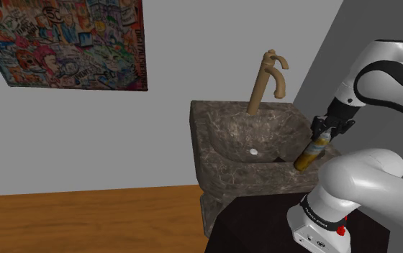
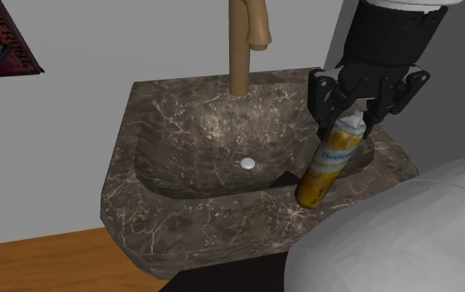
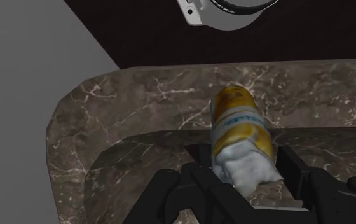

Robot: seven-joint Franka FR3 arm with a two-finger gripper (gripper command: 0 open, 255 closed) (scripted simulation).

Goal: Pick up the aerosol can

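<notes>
At the dark stone sink's (image 1: 222, 115) rim, shoulder view, your end effector (image 1: 329, 131) grips the tilted yellow aerosol can (image 1: 311, 152) by its top. Second exterior view: its base sits at the basin's corner, so the grasp looks made and you need a straight lift. Wrist view: fingers (image 3: 196, 172) clasp the white cap; blue label lettering is unreadable.

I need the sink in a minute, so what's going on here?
The arm's gripper is clasped on the white cap end of a yellow-and-white can. The can tilts over the sink at its rim, beside the basin. Whether the can's base rests on the rim or hangs just above it is unclear.
</notes>
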